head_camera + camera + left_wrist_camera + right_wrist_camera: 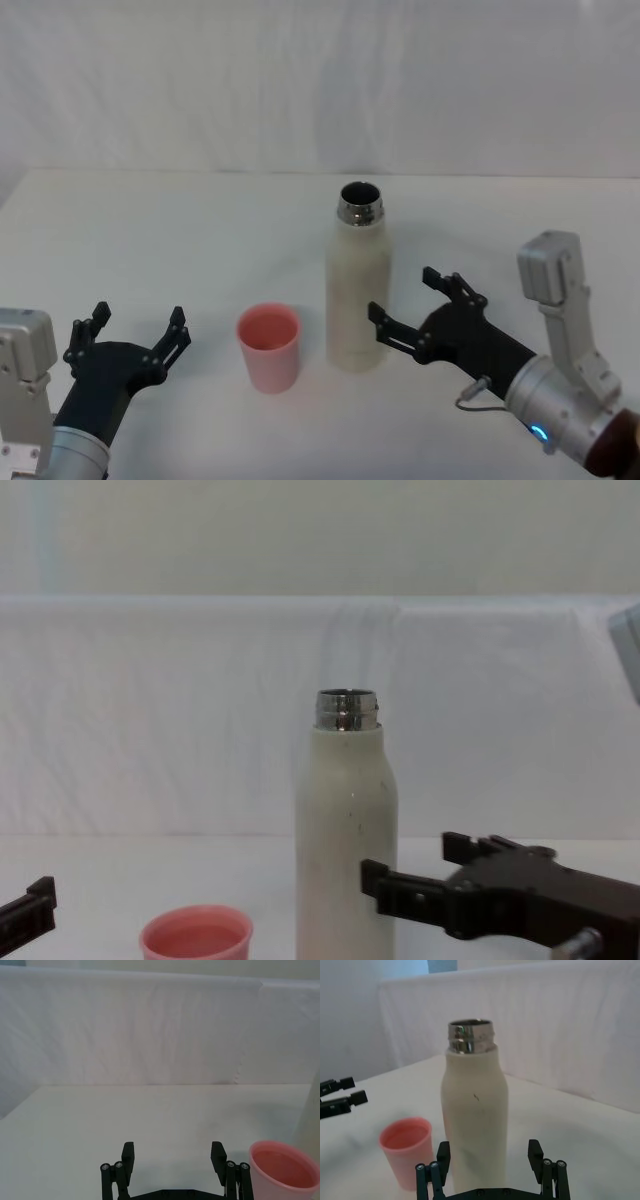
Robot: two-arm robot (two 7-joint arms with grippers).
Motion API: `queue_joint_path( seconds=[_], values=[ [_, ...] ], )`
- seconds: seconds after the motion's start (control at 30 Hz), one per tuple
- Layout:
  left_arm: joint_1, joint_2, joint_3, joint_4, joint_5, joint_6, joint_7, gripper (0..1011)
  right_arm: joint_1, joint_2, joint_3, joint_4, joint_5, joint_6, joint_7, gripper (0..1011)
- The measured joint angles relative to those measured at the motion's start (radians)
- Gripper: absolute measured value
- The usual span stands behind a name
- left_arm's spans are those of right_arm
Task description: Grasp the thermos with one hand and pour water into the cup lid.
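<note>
Upright on the white table (150, 230), the uncapped thermos (357, 295) stands just beside the cup lid (269, 346). Right gripper (415, 305), jaws wide, sits beside the thermos, not touching. Left gripper (135, 328) rests open, apart.

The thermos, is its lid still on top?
No, the thermos stands open, its shiny steel neck bare and dark inside, beside the pink cup lid.

The thermos (358, 280) stands upright on the white table (180, 230), cream-white and faintly speckled, its steel threaded neck uncapped. The cup lid (268, 346), salmon-pink, short and wide-rimmed, stands mouth-up just left of the thermos, slightly nearer the robot.
</note>
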Motion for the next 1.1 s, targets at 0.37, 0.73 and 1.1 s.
queue_joint_path(
  seconds=[0.37,0.73,1.1],
  values=[
    [0.000,0.000,0.000,0.000,0.000,0.000,0.000,1001,-0.088,0.032,0.030,-0.033,0.020,-0.046,-0.006,1000],
    [0.000,0.000,0.000,0.000,0.000,0.000,0.000,1001,-0.110,0.020,0.012,-0.013,0.022,-0.079,0.004,1000],
    [0.000,0.000,0.000,0.000,0.000,0.000,0.000,1001,-0.111,0.011,-0.004,-0.004,0.015,-0.084,0.012,1000]
  ],
)
